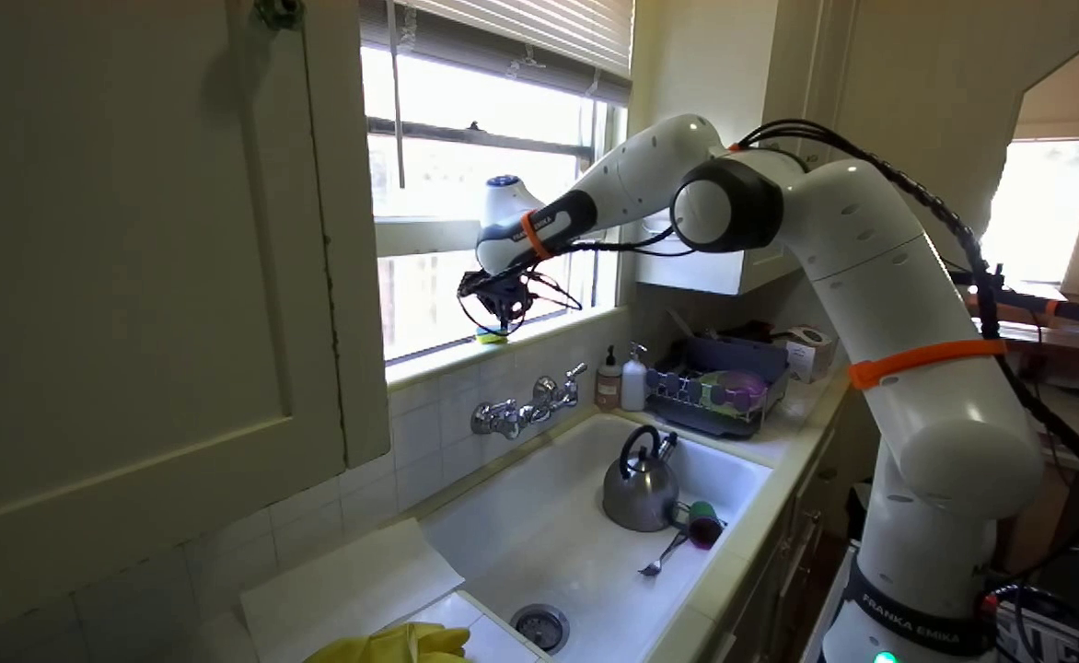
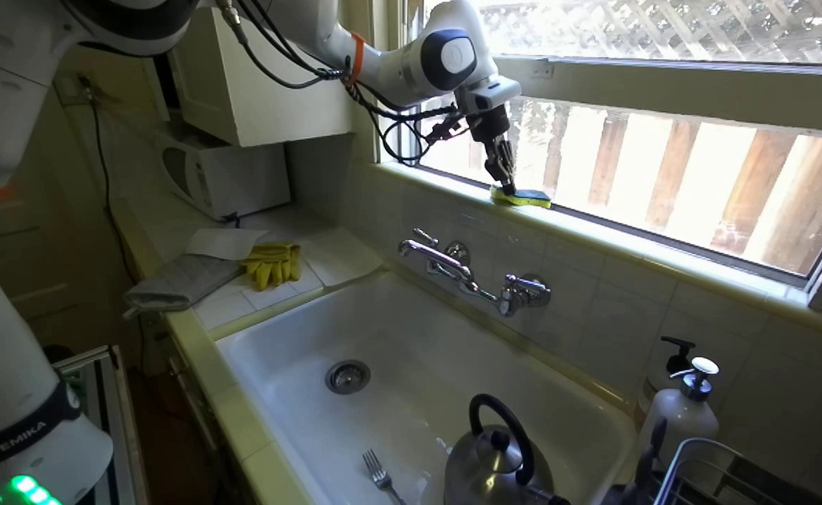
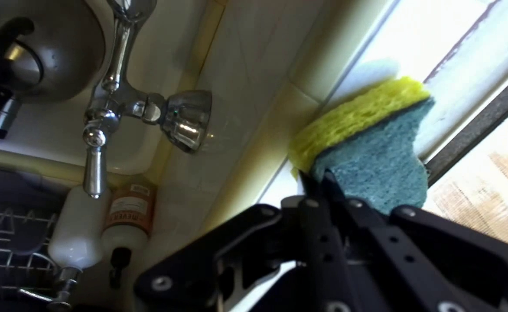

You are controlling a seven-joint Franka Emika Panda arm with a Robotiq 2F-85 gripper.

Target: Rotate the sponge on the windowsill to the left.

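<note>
The sponge [image 3: 377,160] has a blue-green scrub face on top and a yellow layer below. It lies on the windowsill [image 2: 635,242] beside the window, and shows in both exterior views [image 1: 491,338] [image 2: 531,199]. In the wrist view it lies slantwise across the sill, its yellow side towards the sink. My gripper [image 3: 315,175] points down onto one end of the sponge, also seen in an exterior view [image 2: 508,188]. Its fingers are nearly together, with a little sponge between the tips. The fingers hide that end of the sponge.
The wall faucet [image 2: 463,270] juts out below the sill over the white sink [image 2: 397,322]. The sink holds a kettle [image 1: 641,493] and a fork [image 1: 661,557]. Soap bottles [image 1: 633,382] and a dish rack [image 1: 719,387] stand beside it. The window frame [image 2: 670,98] rises behind the gripper.
</note>
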